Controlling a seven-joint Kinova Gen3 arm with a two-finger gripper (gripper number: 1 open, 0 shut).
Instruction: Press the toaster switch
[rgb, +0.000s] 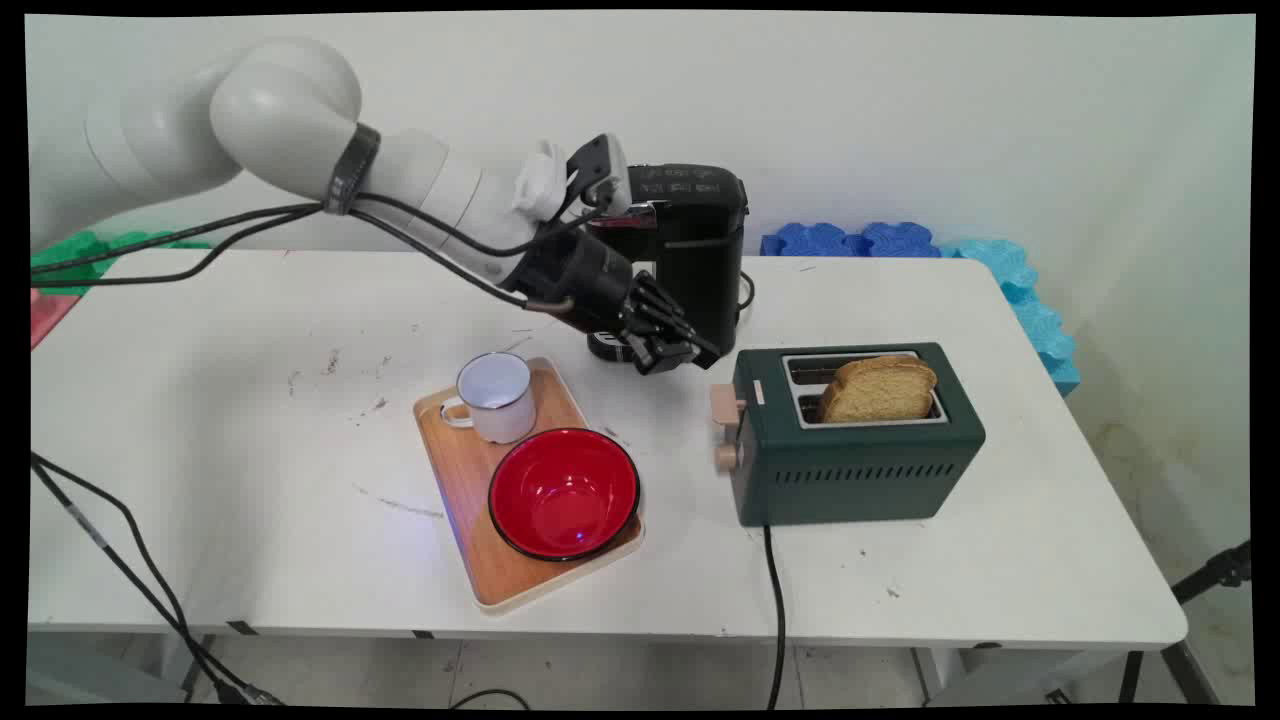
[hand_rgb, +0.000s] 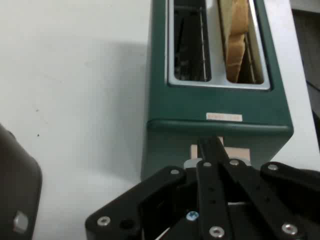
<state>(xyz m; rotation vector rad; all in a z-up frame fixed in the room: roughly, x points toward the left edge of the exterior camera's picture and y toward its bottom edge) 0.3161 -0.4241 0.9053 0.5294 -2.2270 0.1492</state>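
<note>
The gripper (rgb: 697, 356) hung above the table with its jaws closed together on nothing, the toaster (rgb: 850, 470) and its lever (rgb: 724, 408) just ahead of them, a slice of bread (rgb: 880, 390) standing in the slot beyond, and a coffee machine (rgb: 700, 230) close behind.

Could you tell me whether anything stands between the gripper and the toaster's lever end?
Nothing visible does. The gripper hangs just beside the green toaster, facing the end with the beige lever. The tray and black coffee machine sit off to either side.
</note>
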